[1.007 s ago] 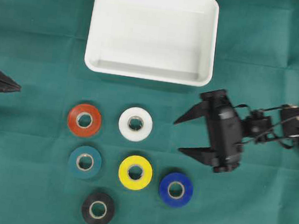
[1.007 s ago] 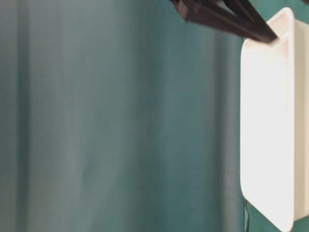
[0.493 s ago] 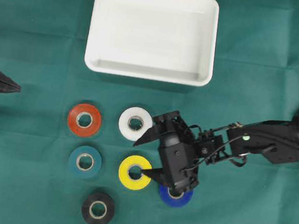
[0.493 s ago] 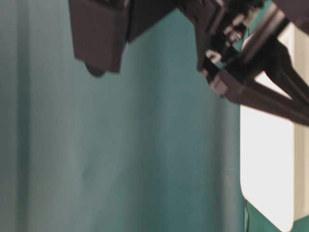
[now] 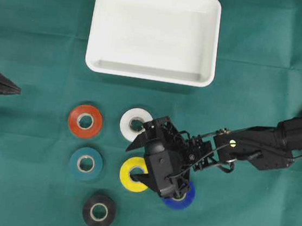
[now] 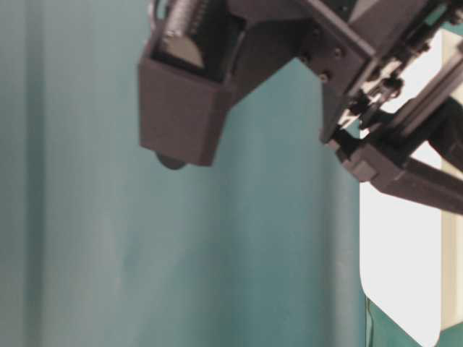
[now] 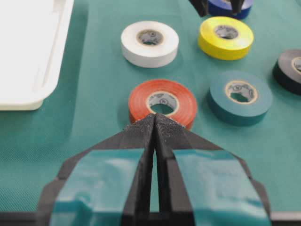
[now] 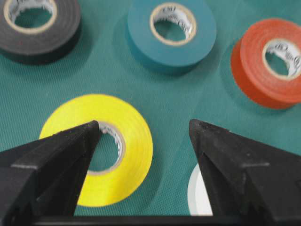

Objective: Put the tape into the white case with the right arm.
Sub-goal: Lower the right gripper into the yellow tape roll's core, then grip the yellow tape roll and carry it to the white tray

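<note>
Reaching in from the counter's right edge, the right arm (image 5: 256, 149) has swung out over the tape rolls since a second ago, when its gripper hung well to the right of the white roll; the rolls and the case have not shifted. The right gripper (image 5: 139, 158) now hovers over the gap between the white roll (image 5: 134, 123) and the yellow roll (image 5: 133, 175), its body hiding most of the blue roll (image 5: 185, 200).

From the wrist view, one of its fingers (image 8: 70, 141) sits above the yellow roll's core hole, while the other hangs over bare green cloth just beside the white roll's edge. The fingers stand partly apart and hold nothing. I judge the yellow roll the likelier target, with that finger lined up to drop into its hole, though the white roll remains possible.

Every roll lies flat with its hole facing up, so none has a long axis to align with. The yellow roll is a glossy ring with a pale cardboard core.

The white case (image 5: 97, 58) lies beyond the white roll, well apart from the yellow one. The left gripper (image 5: 16, 88) rests far off beyond the red roll (image 5: 85, 121), with its fingers (image 7: 141, 141) pressed together and empty.
</note>
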